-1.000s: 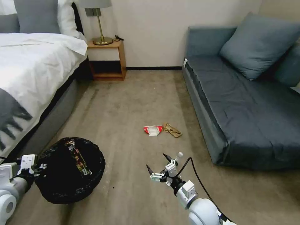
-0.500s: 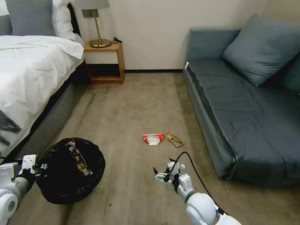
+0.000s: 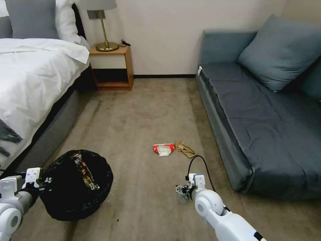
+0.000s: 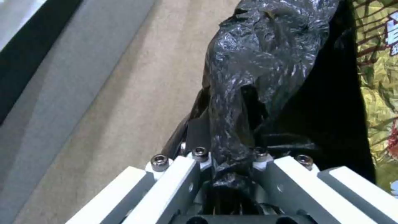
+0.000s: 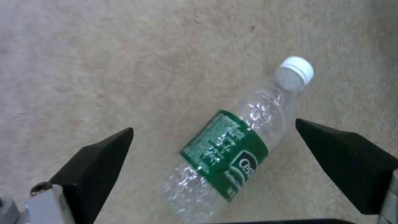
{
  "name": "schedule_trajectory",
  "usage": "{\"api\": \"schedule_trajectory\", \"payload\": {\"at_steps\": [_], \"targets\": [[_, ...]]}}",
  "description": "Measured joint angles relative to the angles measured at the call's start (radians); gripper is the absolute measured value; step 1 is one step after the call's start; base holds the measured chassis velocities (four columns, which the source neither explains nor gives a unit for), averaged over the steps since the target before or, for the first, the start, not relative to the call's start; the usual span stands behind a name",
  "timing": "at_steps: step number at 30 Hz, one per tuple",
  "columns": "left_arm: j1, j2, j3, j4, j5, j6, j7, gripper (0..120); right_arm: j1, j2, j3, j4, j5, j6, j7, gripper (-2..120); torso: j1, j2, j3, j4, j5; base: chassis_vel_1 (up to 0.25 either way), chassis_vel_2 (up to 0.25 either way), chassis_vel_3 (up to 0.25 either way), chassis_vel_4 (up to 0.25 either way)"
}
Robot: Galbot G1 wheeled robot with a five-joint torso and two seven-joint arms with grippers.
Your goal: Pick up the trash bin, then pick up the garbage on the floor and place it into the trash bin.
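Note:
The trash bin (image 3: 75, 185), lined with a crinkled black bag, is at my lower left, and my left gripper (image 3: 40, 182) is at its near rim. In the left wrist view the left gripper (image 4: 230, 155) is shut on a fold of the black bag (image 4: 248, 77). A yellow-gold snack wrapper (image 3: 85, 172) lies inside the bin. My right gripper (image 3: 182, 194) points down at the carpet. In its wrist view the right gripper (image 5: 214, 124) is open, its fingers on either side of a clear bottle (image 5: 232, 149) with a green label and white cap. A red-and-white packet (image 3: 164, 148) and tan crumpled paper (image 3: 186, 149) lie farther ahead.
A bed (image 3: 30, 83) runs along the left and a blue-grey sofa (image 3: 260, 117) along the right. A wooden nightstand (image 3: 112, 67) with a lamp stands at the back wall. Open carpet lies between them.
My right arm has drawn back and lowered, bringing its open gripper down over the bottle on the carpet. The left gripper keeps its hold on the bin. The camera shifted slightly.

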Motion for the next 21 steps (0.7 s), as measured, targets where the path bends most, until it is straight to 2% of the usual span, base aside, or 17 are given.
{"api": "schedule_trajectory", "payload": {"at_steps": [6, 8, 10, 13, 15, 17, 18, 21], "targets": [[0.007, 0.001, -0.010, 0.000, -0.002, 0.000, 0.001, 3, 0.028, 0.034, 0.011, -0.104, -0.027, -0.001, 0.001, 100, 0.000, 0.000, 0.000, 0.0000, -0.0001, 0.000, 0.000, 0.000, 0.000], [0.008, 0.001, -0.010, -0.001, -0.003, 0.000, 0.001, 3, 0.037, 0.051, 0.020, -0.146, -0.037, 0.000, -0.005, 93, 0.000, 0.000, 0.000, -0.0001, -0.0001, 0.000, 0.000, 0.000, 0.000], [0.008, 0.000, -0.010, -0.002, -0.003, 0.000, 0.001, 3, 0.038, 0.055, 0.022, -0.153, -0.037, 0.001, -0.008, 93, 0.000, 0.000, 0.000, 0.0000, -0.0001, 0.000, 0.000, 0.000, 0.000], [0.009, 0.000, -0.012, -0.005, -0.003, 0.000, 0.001, 3, 0.042, 0.071, 0.035, -0.188, -0.047, 0.008, -0.029, 76, 0.000, 0.000, 0.000, -0.0001, -0.0001, 0.000, 0.000, 0.000, 0.000], [0.010, 0.000, -0.012, -0.006, -0.003, 0.000, 0.001, 3, 0.042, 0.073, 0.036, -0.192, -0.049, 0.010, -0.033, 74, 0.000, 0.000, 0.000, -0.0001, -0.0001, 0.000, 0.000, 0.000, 0.000], [0.012, 0.000, -0.015, -0.008, -0.004, 0.000, 0.001, 3, 0.042, 0.077, 0.038, -0.204, -0.057, 0.016, -0.041, 62, 0.000, 0.000, 0.000, -0.0001, -0.0001, 0.000, 0.000, 0.000, 0.000], [0.012, 0.000, -0.015, -0.008, -0.004, 0.000, 0.001, 3, 0.042, 0.077, 0.038, -0.204, -0.057, 0.016, -0.041, 62, 0.000, 0.000, 0.000, -0.0001, -0.0001, 0.000, 0.000, 0.000, 0.000], [0.013, 0.000, -0.016, -0.009, -0.005, 0.000, 0.001, 3, 0.041, 0.076, 0.039, -0.207, -0.062, 0.020, -0.050, 50, 0.000, 0.000, 0.000, 0.0000, -0.0001, 0.000, 0.000, 0.000, 0.000]]}}
